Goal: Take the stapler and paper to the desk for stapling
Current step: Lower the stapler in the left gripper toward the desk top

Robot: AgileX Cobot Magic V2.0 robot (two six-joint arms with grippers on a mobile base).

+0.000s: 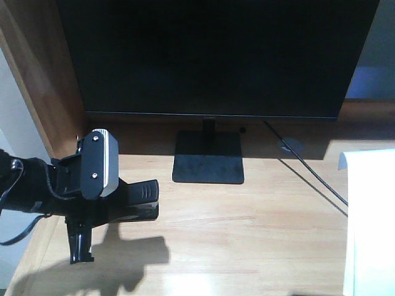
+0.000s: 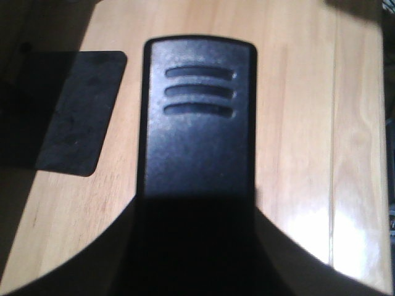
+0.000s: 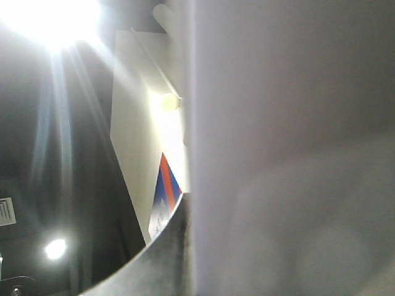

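Left gripper [image 1: 99,213] clamps the stapler [image 1: 141,198], its long axis pointing right toward the paper [image 1: 370,228]; I cannot tell the right gripper's state.

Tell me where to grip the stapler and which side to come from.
Grip the end away from the ridges, coming from the left, as the left gripper seems to hold it now. The stapler is a long narrow bar, roughly level above the desk, so jaws should close easily across its width. That leaves the ridged end free, pointing right toward the paper.
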